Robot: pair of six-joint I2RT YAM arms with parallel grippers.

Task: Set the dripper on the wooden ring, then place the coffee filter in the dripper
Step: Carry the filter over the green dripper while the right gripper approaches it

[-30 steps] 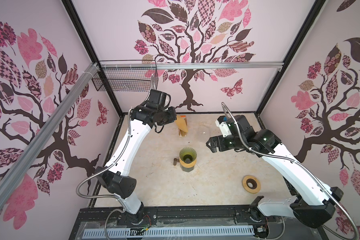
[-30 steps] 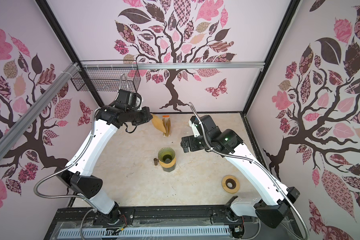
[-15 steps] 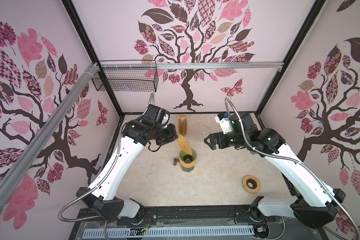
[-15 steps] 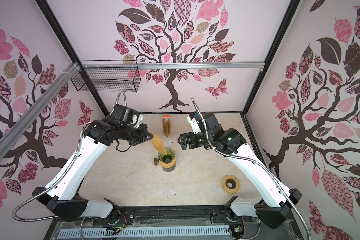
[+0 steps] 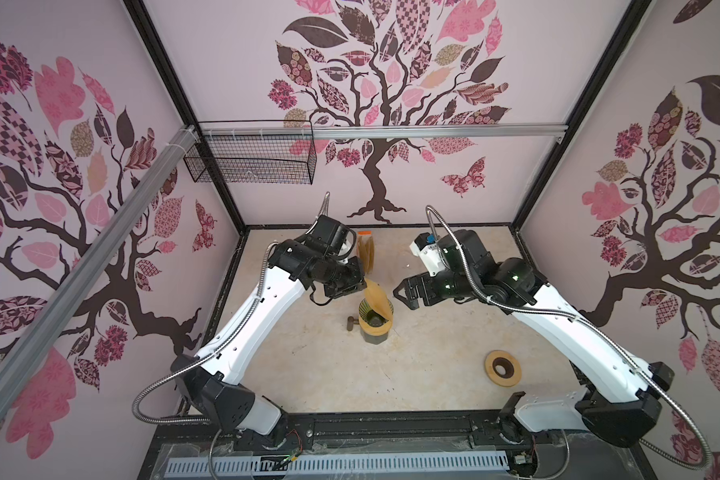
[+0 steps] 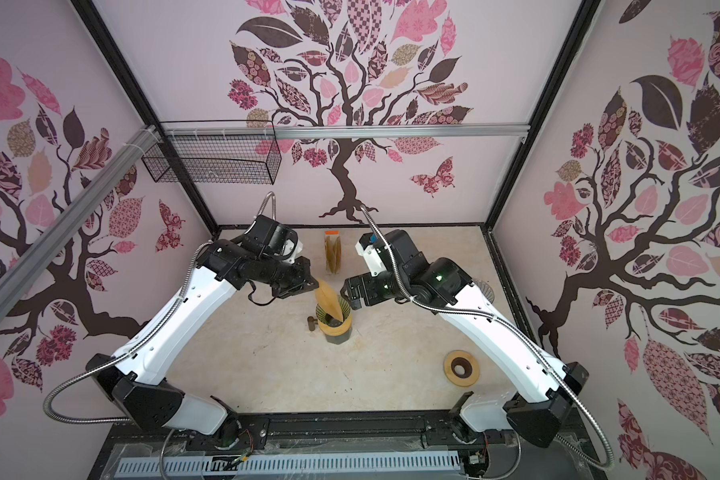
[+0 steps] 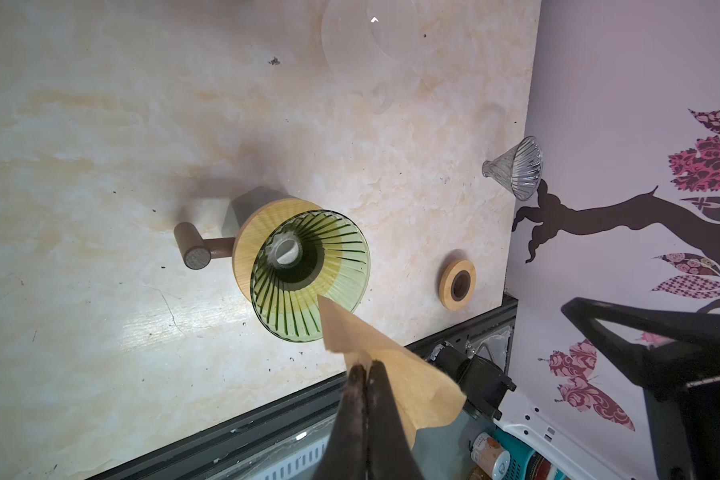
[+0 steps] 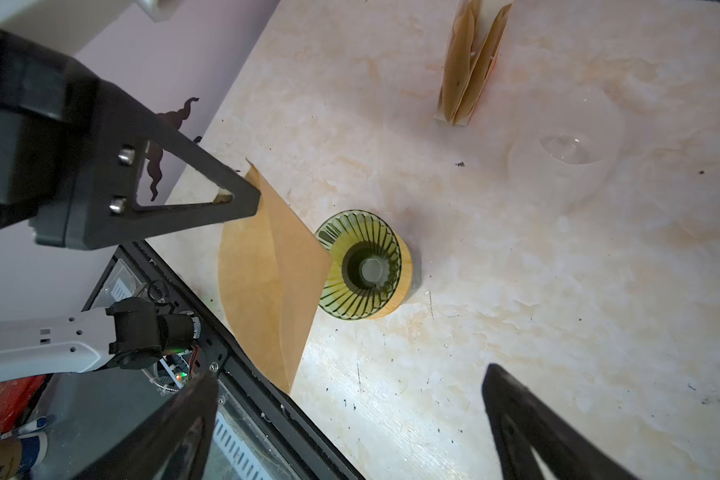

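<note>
Pinching edge of coffee filter [image 7: 364, 332]: left gripper [image 7: 366, 365], jaws pressed together on paper. Filter is folded brown cone, tilted, pointed end over rim of green glass dripper [image 7: 341, 266]; contact with rim not discernible. Dripper upright on wooden collar, mid-table [image 5: 433, 374]. Right gripper [image 5: 400, 293] spread wide, holding nothing, just beside dripper. Spare filter stack [image 5: 366, 255] upright near back wall. Wooden ring [image 5: 503, 369] flat on table, well apart from dripper, on right arm's side.

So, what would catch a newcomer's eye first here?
The brown paper coffee filter, pinched in the shut left hand, hangs point-down over the green glass dripper mid-scene. Just beside them the right hand hovers wide open and empty.
</note>
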